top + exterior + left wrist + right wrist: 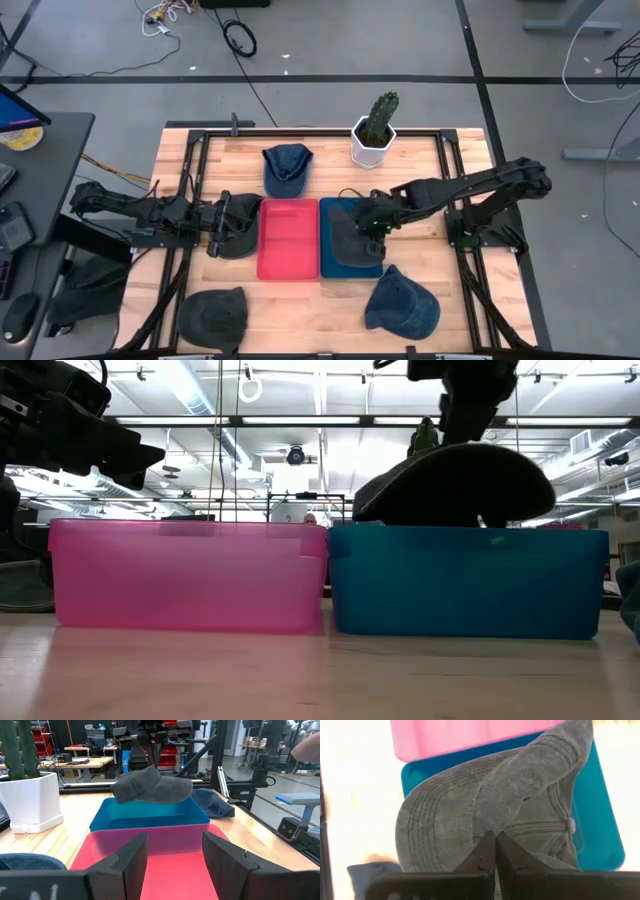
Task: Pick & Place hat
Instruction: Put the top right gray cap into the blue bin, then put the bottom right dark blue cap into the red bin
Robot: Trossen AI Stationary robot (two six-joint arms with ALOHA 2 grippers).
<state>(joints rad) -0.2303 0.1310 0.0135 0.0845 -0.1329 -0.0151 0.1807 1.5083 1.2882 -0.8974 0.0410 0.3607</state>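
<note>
A grey hat [350, 243] hangs over the blue bin [328, 262], which stands right of the red bin [288, 240]. My right gripper [495, 851] comes down from the table's right side and is shut on the hat. The low view shows the hat [455, 485] at about the height of the blue bin's rim [468, 532]. The left wrist view shows it [152, 785] above the bin. My left gripper [172, 855] waits open and level at the red bin's left wall, holding nothing. My right gripper pinches a raised fold of the hat's crown [492, 827], next to the stitched brim [427, 832], between its two shut fingers. The fingers slant down from above, coming from the table's right. The hat hangs below them over the blue bin, brim to one side, crown sagging.
A denim hat [287, 167] lies at the far middle, a blue hat [402, 303] near right, a dark grey hat [213, 315] near left, and a dark hat [243, 240] beneath my left gripper. A cactus in a white pot [374, 135] stands at the far edge.
</note>
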